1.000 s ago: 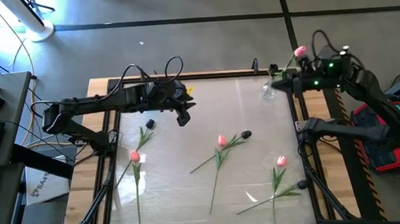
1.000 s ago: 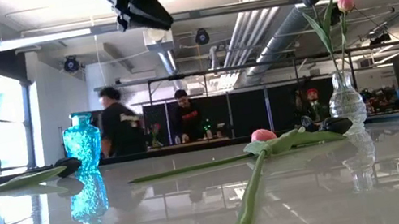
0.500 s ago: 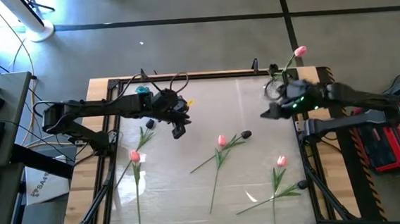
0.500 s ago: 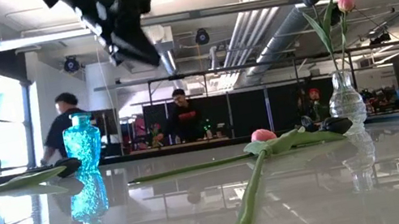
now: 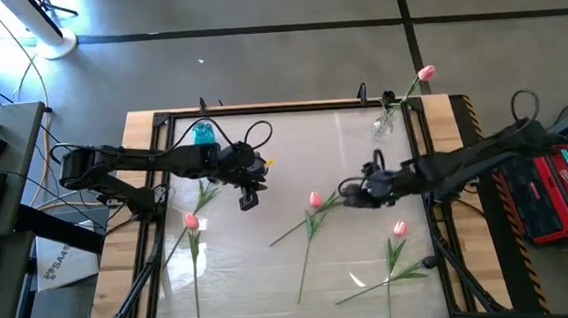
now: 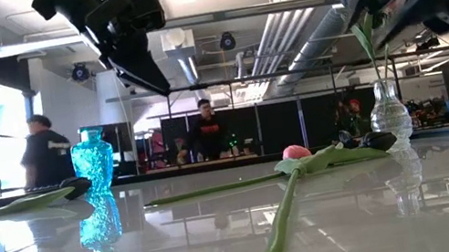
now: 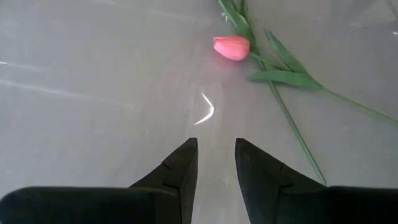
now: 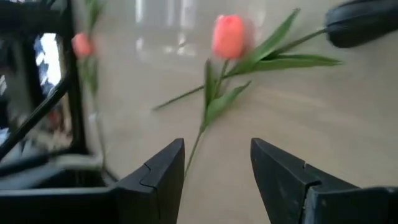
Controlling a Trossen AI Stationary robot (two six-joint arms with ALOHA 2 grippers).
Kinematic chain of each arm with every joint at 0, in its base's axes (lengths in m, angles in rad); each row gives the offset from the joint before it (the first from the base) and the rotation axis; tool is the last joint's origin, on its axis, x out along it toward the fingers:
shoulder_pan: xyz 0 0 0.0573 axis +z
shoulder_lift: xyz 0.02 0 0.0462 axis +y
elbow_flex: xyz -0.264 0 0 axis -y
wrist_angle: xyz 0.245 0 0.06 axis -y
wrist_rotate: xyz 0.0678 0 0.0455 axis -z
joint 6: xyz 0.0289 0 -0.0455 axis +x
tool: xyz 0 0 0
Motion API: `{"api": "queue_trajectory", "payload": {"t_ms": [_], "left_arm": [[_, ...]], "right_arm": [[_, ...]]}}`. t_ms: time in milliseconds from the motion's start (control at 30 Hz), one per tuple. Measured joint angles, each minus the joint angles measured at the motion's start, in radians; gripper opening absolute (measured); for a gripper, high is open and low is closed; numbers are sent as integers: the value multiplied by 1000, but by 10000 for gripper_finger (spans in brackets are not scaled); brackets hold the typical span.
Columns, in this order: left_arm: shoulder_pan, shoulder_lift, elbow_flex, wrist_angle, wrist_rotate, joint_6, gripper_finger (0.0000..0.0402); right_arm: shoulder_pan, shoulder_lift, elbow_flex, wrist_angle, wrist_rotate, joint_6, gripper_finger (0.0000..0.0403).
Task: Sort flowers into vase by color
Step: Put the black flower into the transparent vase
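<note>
Reaching in from the left edge of the high view, the left arm lies almost level across the upper-left part of the table, its wrist bent down so the left gripper [image 5: 248, 196] hangs above bare tabletop. Its wrist view shows the two dark fingers [image 7: 180, 171] parted by a narrow gap with nothing between them, pointing toward a pink tulip [image 7: 232, 47] lying farther off.

The right arm stretches from the right edge toward the picture's centre, forearm low and nearly horizontal. The right gripper [image 5: 350, 190] sits just beside the dark-headed tulip [image 5: 349, 189] and the centre pink tulip [image 5: 314, 199], fingers [image 8: 158, 171] spread and empty.

A clear vase [image 5: 383, 124] at upper right holds one pink and one black flower [image 5: 425, 72]; a blue vase [image 5: 203, 133] stands at upper left. Other tulips lie on the table [image 5: 272, 280]: two at left, two at lower right.
</note>
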Motion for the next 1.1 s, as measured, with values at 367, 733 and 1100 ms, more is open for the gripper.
{"api": "queue_trajectory", "payload": {"t_ms": [367, 733, 1100], "left_arm": [[-31, 0, 0, 8, -93, -18, 94], [-37, 0, -1, -6, -104, 47, 94], [-38, 0, -1, -6, -119, 51, 94]], "right_arm": [[10, 267, 5, 0, 219, 394, 165], [-49, 426, 6, 42, 173, 605, 108], [-146, 502, 9, 127, 104, 607, 102]]}}
